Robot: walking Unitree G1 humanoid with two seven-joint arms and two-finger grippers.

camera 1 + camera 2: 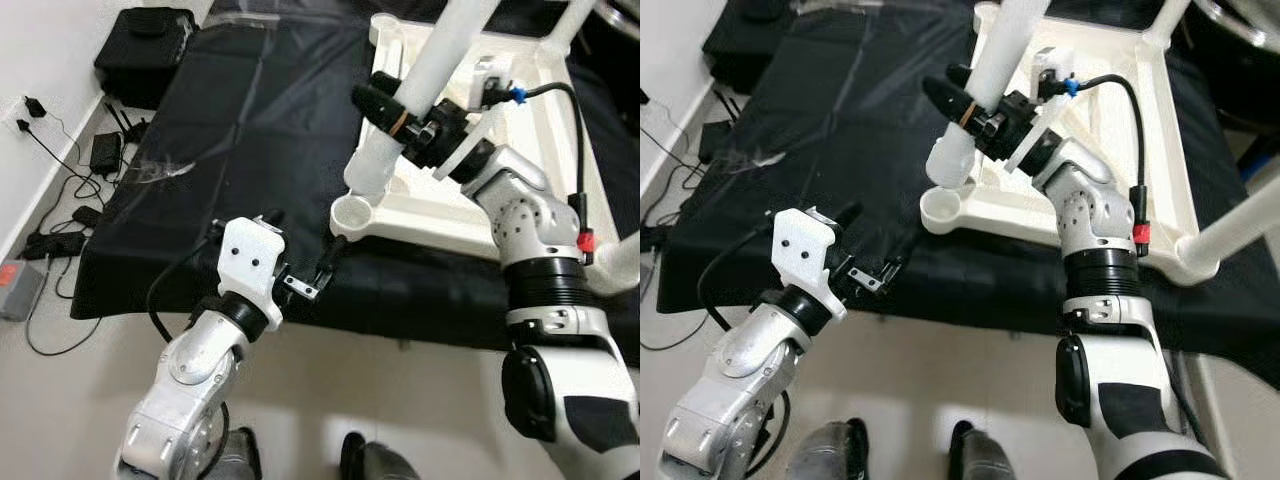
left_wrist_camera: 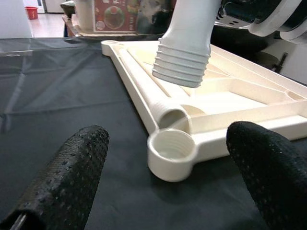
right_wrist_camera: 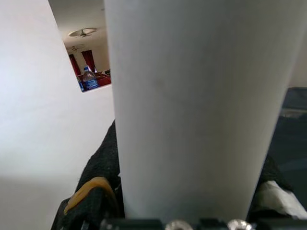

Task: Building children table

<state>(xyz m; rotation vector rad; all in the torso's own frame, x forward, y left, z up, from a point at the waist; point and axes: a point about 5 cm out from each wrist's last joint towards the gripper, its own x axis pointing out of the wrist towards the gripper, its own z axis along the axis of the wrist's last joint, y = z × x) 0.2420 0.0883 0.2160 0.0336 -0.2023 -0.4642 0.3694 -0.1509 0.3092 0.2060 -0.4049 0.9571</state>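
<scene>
Right gripper clamped on a white table leg, held tilted just above the tabletop's corner socket.

The right gripper [image 1: 392, 108] has its black fingers closed around the white table leg [image 1: 425, 75]; the leg's threaded end [image 2: 182, 67] hangs just above the round threaded socket [image 2: 170, 149], apart from it and not yet screwed in. That socket sits at the near corner of the upside-down white tabletop [image 1: 450, 215], which lies on the black cloth [image 1: 240, 120] beneath the gripper. The left gripper [image 1: 305, 275] is just in front of the socket, low over the cloth, its fingers [image 2: 64, 179] spread wide and holding nothing. Another leg [image 1: 1240, 235] stands screwed in at the tabletop's corner to the right gripper's right.
</scene>
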